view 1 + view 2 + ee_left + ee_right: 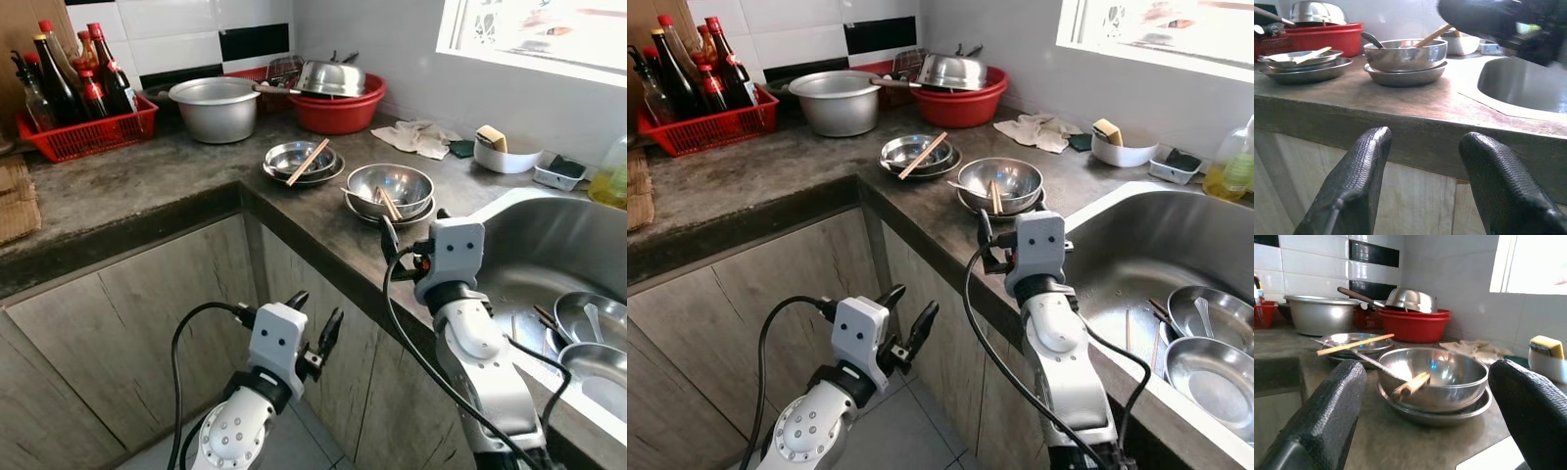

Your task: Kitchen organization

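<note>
A steel bowl [390, 189] stands on a steel plate near the counter's front edge, with wooden chopsticks [1411, 384] and a spoon in it. My right gripper [413, 227] is open, a little above the counter top just in front of this bowl, its fingers [1322, 421] spread wider than the bowl. Left of the bowl, a stack of steel plates [302, 162] carries one chopstick. My left gripper [315, 318] is open and empty, below the counter edge in front of the cabinet doors.
A large aluminium pot [216, 108], a red basin [343, 113] with a steel bowl in it, and a red basket of bottles [83, 132] line the back. A cloth [419, 137] and a white bowl with sponge [505, 152] sit right. The sink [534, 245] holds steel dishes [588, 323].
</note>
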Robot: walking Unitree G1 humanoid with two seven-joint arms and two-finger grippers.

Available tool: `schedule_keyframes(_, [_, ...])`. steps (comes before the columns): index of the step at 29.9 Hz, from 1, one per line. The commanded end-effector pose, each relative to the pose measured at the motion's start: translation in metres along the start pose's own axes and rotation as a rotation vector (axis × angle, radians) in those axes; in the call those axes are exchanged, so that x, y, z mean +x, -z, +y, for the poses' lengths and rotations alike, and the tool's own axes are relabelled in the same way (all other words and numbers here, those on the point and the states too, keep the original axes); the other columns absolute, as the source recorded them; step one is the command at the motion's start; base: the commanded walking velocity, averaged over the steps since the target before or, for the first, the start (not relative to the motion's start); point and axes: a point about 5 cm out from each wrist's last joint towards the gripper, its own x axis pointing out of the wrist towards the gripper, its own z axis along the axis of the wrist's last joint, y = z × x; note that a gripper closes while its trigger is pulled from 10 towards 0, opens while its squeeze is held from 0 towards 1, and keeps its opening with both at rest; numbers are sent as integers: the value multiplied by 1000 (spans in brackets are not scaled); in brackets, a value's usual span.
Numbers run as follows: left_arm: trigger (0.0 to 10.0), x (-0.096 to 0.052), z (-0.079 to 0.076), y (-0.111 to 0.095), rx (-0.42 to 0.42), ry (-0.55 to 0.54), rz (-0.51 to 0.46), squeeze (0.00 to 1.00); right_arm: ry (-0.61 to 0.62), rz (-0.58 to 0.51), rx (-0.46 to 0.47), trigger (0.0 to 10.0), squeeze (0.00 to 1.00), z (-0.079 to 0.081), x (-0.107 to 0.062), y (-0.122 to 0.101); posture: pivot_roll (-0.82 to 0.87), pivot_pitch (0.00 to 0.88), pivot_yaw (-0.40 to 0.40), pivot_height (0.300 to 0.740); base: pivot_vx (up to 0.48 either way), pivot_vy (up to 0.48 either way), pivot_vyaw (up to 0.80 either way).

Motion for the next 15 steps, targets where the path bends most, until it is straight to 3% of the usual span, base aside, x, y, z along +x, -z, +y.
schedule_keyframes(1, [10000, -2, -1, -5, 2, 7, -27, 0, 1, -23, -20, 10000, 0, 0, 7, -2, 54, 21, -29, 740, 0, 0, 0])
schedule_keyframes(15, [10000, -4, -4, -6, 1, 9, -33, 0, -14, -8, -60, 10000, 0, 2, 26, 12, 62, 18, -39, 740, 0, 0, 0])
